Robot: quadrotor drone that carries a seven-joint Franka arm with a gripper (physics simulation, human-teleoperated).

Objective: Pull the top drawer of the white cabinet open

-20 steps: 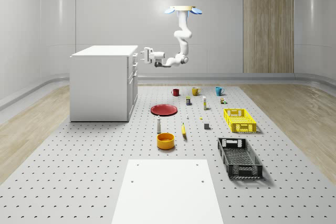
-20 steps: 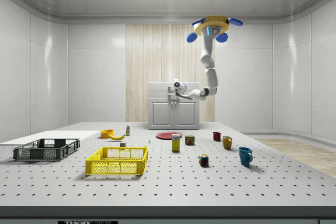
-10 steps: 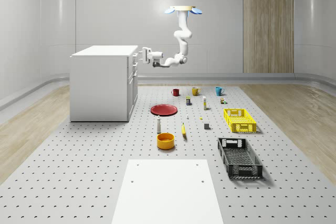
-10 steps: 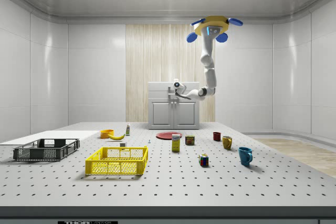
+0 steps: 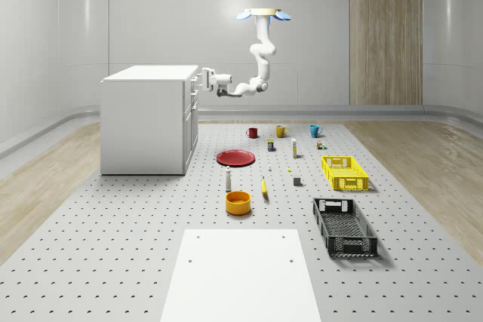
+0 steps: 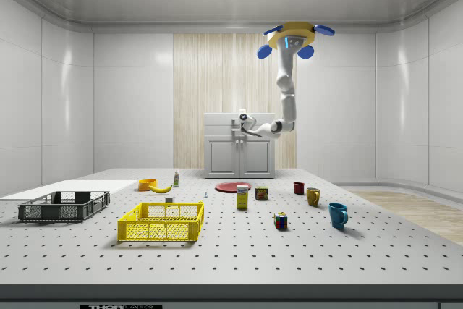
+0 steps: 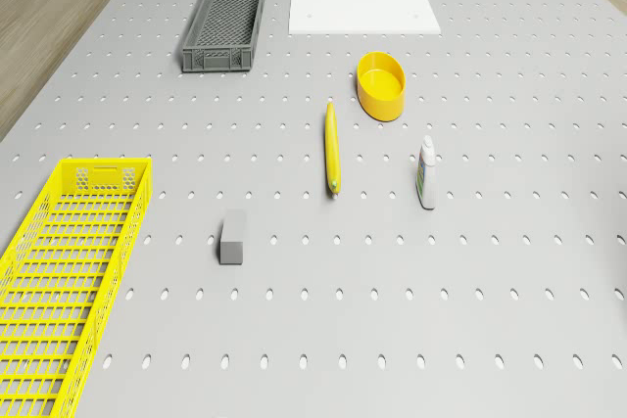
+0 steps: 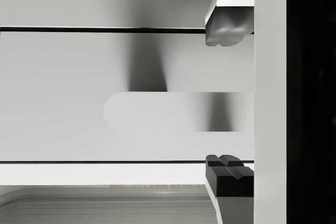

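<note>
The gripper (image 5: 202, 79) had crept closer to the white cabinet (image 5: 145, 118). The arm (image 5: 260, 54) hung bent beneath the hovering drone (image 5: 264, 13), fingers (image 8: 227, 24) spread apart, seemingly straddling the top drawer's handle (image 8: 178, 111).

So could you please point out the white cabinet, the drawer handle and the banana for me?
white cabinet (image 5: 143, 126), whole-scene view, on its side wall.
drawer handle (image 8: 157, 112), wrist view, on the middle of the bar.
banana (image 7: 333, 147), drone view, on the middle of its length.
</note>
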